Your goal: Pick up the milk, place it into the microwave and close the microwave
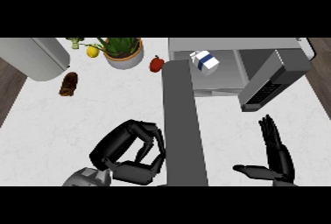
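Two hands low in view: left hand curled, empty; right hand flat, released. Milk lies on its side inside microwave; its door hangs open, between the hands, nearer the left.

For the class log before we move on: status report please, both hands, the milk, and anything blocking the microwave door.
Left hand curled, holding nothing. Right hand open, resting low right. Milk on its side inside microwave. Microwave door open; nothing seen blocking it.
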Motion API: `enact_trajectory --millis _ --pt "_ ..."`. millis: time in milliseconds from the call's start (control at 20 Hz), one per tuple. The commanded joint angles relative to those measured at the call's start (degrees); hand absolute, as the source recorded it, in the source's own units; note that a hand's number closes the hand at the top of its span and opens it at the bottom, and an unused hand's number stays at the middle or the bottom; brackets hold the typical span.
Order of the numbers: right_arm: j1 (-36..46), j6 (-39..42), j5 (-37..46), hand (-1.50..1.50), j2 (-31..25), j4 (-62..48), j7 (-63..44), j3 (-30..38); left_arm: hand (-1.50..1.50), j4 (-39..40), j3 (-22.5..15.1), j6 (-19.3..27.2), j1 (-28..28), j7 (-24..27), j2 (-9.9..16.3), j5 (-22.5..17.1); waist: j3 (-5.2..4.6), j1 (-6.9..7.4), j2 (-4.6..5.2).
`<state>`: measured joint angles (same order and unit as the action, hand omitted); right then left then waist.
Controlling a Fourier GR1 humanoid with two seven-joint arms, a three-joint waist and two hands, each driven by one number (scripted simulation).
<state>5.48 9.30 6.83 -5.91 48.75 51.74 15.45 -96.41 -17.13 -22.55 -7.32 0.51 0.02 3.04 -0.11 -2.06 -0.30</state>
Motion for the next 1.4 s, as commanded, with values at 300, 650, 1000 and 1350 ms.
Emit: enact_trajectory --millis 300,650,1000,1350 --pt "-16.16 7.6 -2.44 -1.5 -5.1 22.36 -1.62 -2.06 1.5 25.76 -14.94 16.57 -9.26 10.23 -0.01 6.0 -0.05 -0.96 0.38" --pt "-20.88 12.2 -8.23 -1.5 -3.2 36.55 -7.27 -5.34 1.5 40.16 -22.08 30.4 -16.91 24.03 0.0 -3.18 -0.15 -2.12 0.72" --pt "-22.71 15.49 -12.53 -1.5 -5.57 44.11 -11.34 -6.49 1.5 46.43 -31.9 39.34 -20.44 27.4 0.0 -15.36 -0.17 -4.24 1.26" --pt "-21.53 16.78 -16.34 -1.5 -6.17 52.2 -18.45 -8.62 1.5 43.82 -36.52 42.51 -25.95 26.6 0.0 -24.33 -0.29 -6.32 1.61"
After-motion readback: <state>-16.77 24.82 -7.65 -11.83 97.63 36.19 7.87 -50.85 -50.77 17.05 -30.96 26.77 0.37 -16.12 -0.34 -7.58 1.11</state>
